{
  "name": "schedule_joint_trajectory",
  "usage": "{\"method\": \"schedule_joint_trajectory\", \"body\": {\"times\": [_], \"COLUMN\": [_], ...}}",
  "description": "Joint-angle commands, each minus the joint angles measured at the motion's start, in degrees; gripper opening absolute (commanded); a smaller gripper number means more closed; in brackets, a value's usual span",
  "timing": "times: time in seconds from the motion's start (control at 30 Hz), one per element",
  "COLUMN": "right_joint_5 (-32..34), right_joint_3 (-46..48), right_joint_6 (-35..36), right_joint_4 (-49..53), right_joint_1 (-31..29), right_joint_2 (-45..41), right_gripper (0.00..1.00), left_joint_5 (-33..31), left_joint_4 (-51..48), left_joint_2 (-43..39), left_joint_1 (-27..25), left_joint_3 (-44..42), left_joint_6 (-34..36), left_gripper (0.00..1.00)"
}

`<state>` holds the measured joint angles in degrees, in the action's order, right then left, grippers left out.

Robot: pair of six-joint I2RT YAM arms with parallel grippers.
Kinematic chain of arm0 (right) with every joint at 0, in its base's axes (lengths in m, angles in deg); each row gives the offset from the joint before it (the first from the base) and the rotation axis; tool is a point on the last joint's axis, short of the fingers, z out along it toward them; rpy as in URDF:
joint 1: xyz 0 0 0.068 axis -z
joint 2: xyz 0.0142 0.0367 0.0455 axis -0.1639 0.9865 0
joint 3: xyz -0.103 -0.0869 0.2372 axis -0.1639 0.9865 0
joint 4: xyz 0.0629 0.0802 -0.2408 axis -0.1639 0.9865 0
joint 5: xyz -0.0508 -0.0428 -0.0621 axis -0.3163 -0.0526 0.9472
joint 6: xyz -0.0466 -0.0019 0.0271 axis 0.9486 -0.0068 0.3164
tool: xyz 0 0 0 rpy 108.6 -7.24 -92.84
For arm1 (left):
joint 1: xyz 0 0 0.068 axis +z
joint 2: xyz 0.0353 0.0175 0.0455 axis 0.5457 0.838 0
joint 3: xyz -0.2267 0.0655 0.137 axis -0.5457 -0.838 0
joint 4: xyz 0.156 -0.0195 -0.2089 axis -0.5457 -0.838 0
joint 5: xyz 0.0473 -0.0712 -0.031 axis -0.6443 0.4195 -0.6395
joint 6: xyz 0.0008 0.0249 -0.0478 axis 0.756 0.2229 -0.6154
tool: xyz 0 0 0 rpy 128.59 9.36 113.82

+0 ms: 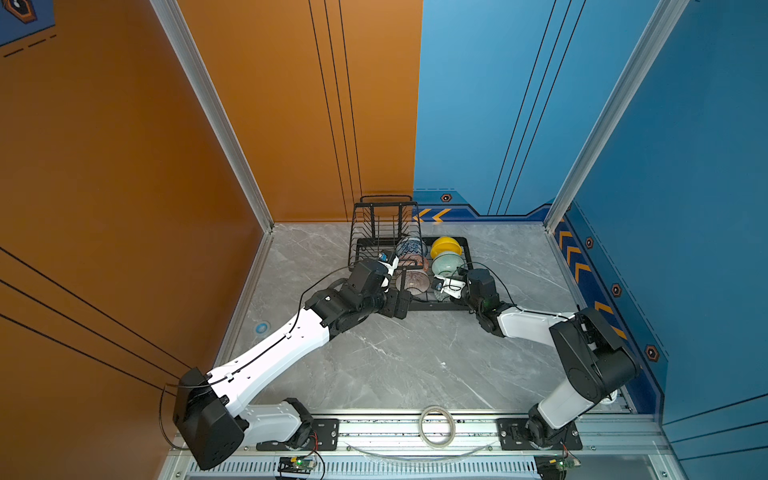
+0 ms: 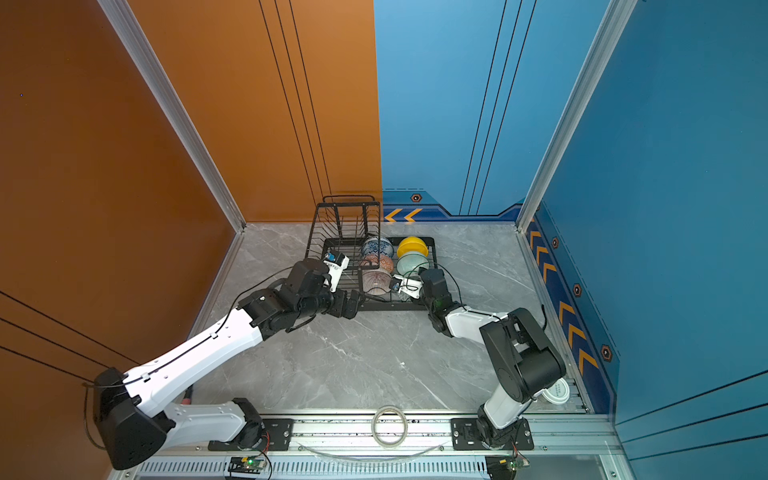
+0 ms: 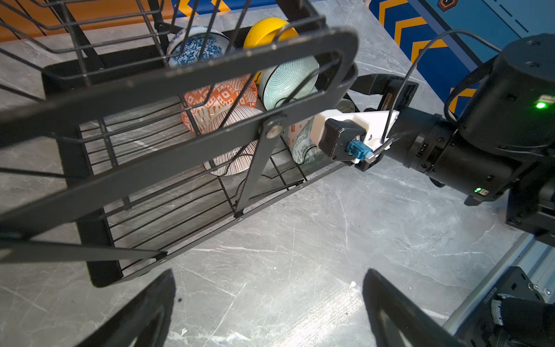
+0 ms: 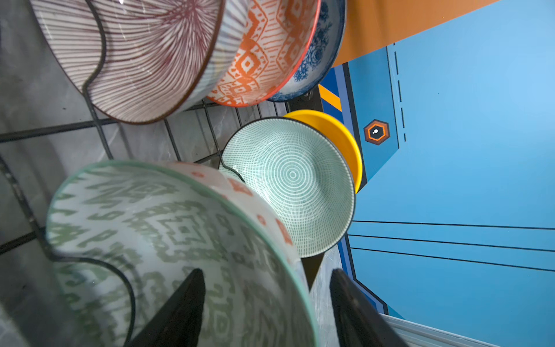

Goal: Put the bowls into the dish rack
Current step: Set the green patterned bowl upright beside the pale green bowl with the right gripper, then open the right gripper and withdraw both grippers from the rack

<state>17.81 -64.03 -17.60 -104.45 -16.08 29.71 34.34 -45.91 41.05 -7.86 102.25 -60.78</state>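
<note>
Right end effector (image 4: pixel 267 272) stands spread astride the rim of the maze bowl (image 4: pixel 150 228), one finger inside and one outside, neither visibly pressing the wall. You see the bowl on edge in the rack (image 1: pixel 436 307), at the tray's 5 o'clock corner in a top view, just at 6 o'clock of the ringed bowl (image 4: pixel 288 180). From your right wrist it lies toward 10 o'clock, so the way out is probably straight back toward 4 o'clock, not sideways, lest a finger drag the wall. Left end effector (image 3: pixel 267 273), spread wide and empty, hangs over the table (image 1: pixel 395 365) off the rack's 7 o'clock side, the farther of the two. With the other bowls (image 3: pixel 219 99) slotted, this looks like the last release.
</note>
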Motion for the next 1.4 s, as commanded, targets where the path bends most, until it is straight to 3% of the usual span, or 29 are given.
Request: {"method": "schedule_joint_trajectory", "body": {"times": [0.0, 0.5, 0.6, 0.63, 0.67, 1.1, 1.37], "right_joint_5": [-2.0, -4.7, -4.7, -4.7, -4.5, -2.6, -1.5], "right_joint_3": [1.4, 2.1, 2.5, 2.7, 2.8, 5.8, 8.7], "right_joint_6": [-1.5, -5.1, -5.5, -5.8, -5.9, -9.3, -19.2], "right_joint_4": [2.5, 6.5, 7.6, 8.0, 8.5, 12.3, 17.0], "right_joint_1": [0.1, 0.4, 0.4, 0.4, 0.5, -0.1, 0.1], "right_joint_2": [-2.1, -8.1, -9.9, -10.5, -11.2, -21.1, -31.8], "right_gripper": [0.67, 0.81, 0.88, 0.99, 1.00, 1.00, 1.00], "left_joint_5": [0.8, 0.4, 0.5, 0.6, 0.8, -2.6, -15.2], "left_joint_4": [-0.6, -0.6, -0.6, -0.7, -0.6, -0.7, 1.7], "left_joint_2": [-1.5, -3.1, -3.4, -3.5, -3.5, -8.2, -18.3], "left_joint_1": [0.4, 0.5, 0.7, 0.6, 0.6, 0.6, 0.9], "left_joint_3": [-0.9, -1.6, -1.6, -1.6, -1.6, -2.6, -8.6], "left_joint_6": [-0.3, 0.2, 0.6, 0.9, 1.3, 4.5, 7.6], "left_gripper": [0.98, 0.98, 0.98, 0.98, 0.98, 0.98, 0.98]}}
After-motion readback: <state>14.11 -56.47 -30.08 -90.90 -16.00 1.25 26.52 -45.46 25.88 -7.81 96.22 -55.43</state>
